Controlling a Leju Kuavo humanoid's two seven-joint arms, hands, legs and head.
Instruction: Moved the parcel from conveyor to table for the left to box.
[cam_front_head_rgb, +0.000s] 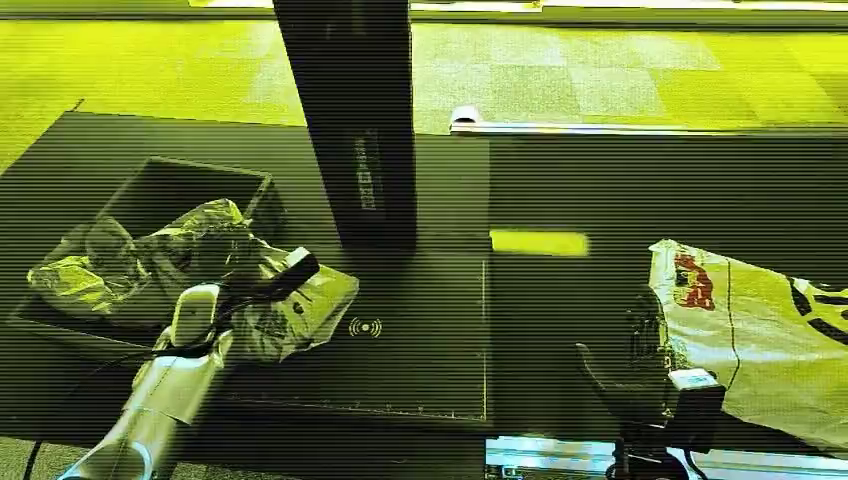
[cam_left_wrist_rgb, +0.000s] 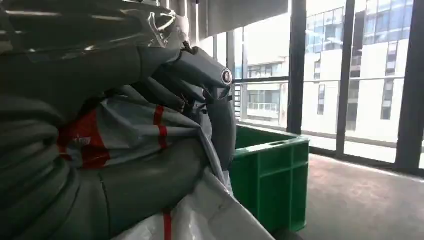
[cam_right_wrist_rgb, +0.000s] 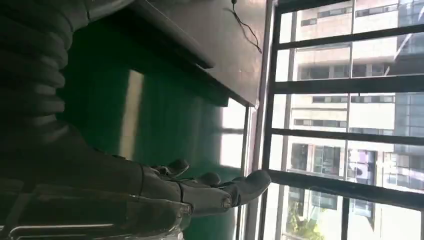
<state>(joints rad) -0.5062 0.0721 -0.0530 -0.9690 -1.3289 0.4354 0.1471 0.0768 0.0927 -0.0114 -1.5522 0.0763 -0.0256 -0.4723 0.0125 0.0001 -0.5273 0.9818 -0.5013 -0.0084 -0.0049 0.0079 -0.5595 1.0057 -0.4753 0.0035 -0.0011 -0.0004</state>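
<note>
**Left hand's got a parcel by the box, right hand sitting empty at the belt**

Writing first: not much is readable. The dark upright post (cam_front_head_rgb: 350, 120) in the middle of the tabletop (cam_front_head_rgb: 420, 380) has a small label on its front, too blurry to make out. There's a little wireless-style symbol (cam_front_head_rgb: 366, 327) printed on the dark mat near the post's base. The white parcel (cam_front_head_rgb: 760, 330) on the conveyor (cam_front_head_rgb: 600, 200) has red and black print on it, but I can't read any of it.

Counts: one open box (cam_front_head_rgb: 170, 195) at the tabletop's left edge with crinkly silver bags (cam_front_head_rgb: 100, 265) piled in it (can't tell exactly how many), one parcel in the left hand, one on the belt, and one green crate (cam_left_wrist_rgb: 270, 175) showing in the left wrist view.

Fingers: the left hand (cam_front_head_rgb: 255, 290) is wrapped around the grey parcel (cam_left_wrist_rgb: 130, 130) with red stripes, fingers (cam_left_wrist_rgb: 200, 70) curled over the plastic and the thumb underneath, so it's gripping it. That parcel (cam_front_head_rgb: 300, 305) is held up over the box's right side.

The right hand (cam_front_head_rgb: 640, 350) is low over the conveyor's near edge, just beside the white parcel. In the right wrist view its fingers (cam_right_wrist_rgb: 240, 187) are stretched out and spread with nothing in them.
</note>
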